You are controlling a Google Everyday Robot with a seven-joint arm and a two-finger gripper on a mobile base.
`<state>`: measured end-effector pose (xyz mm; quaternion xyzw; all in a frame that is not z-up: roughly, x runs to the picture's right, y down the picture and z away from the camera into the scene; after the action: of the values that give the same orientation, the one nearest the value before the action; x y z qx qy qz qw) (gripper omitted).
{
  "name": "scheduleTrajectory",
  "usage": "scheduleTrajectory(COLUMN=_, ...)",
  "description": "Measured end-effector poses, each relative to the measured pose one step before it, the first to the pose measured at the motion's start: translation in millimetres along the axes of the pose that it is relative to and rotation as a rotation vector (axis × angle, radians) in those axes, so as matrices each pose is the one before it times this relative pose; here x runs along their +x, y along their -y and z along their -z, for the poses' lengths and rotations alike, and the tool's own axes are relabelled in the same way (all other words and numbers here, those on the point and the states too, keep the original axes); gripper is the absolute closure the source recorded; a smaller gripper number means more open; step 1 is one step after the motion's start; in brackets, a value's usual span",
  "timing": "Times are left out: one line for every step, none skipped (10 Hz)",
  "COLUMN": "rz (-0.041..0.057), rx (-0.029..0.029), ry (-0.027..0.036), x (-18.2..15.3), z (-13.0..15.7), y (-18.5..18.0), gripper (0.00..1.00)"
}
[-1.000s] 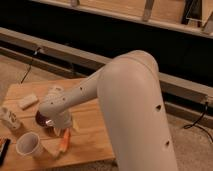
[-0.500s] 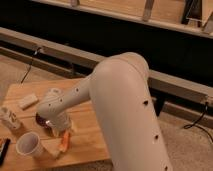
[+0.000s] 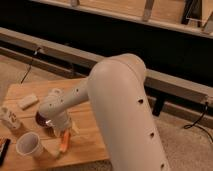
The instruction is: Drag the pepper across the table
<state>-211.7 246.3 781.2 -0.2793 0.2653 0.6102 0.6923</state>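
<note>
Half-hidden end effector (image 3: 64, 131) over pepper (image 3: 63, 144)

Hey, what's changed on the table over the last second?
The arm swung its bulky elbow left in the view. The gripper stays low beside the dark bowl, at the pepper's upper end. Nothing visibly grabbed or released. Pepper, white cup and beige block lie unmoved on the table.

Single cam, mounted high, looked down over arm (image 3: 125, 105); arm filled near foreground, table (image 3: 20, 92) lower left. Gripper (image 3: 64, 129) sat low over table, by pepper (image 3: 64, 143).
</note>
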Motion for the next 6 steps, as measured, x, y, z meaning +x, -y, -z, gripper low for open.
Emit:
scheduleTrajectory(rz=0.00304, rx=-0.0025, ry=0.00364, x=-2.08, z=-0.62, y=-2.03, gripper=0.35)
scheduleTrajectory(rz=0.00169, rx=-0.00396, ry=0.00258, x=-1.45, z=-0.29, y=-1.77, gripper=0.35)
scheduleTrajectory(rz=0.00211, rx=-0.00737, ry=0.0012, x=-1.37, z=-0.5, y=-2.78, gripper=0.35)
scheduleTrajectory(rz=0.00062, rx=-0.00248, ry=-0.00144, x=-0.1, z=-0.4, y=-0.77, gripper=0.35)
scheduleTrajectory(rz=0.00061, rx=-0.00175, ry=-0.00297, x=0.54, z=-0.56, y=-0.51, gripper=0.35)
scheduleTrajectory(rz=0.00126, rx=-0.00236, ry=-0.00432, x=0.78, z=-0.62, y=-0.82, gripper=0.35)
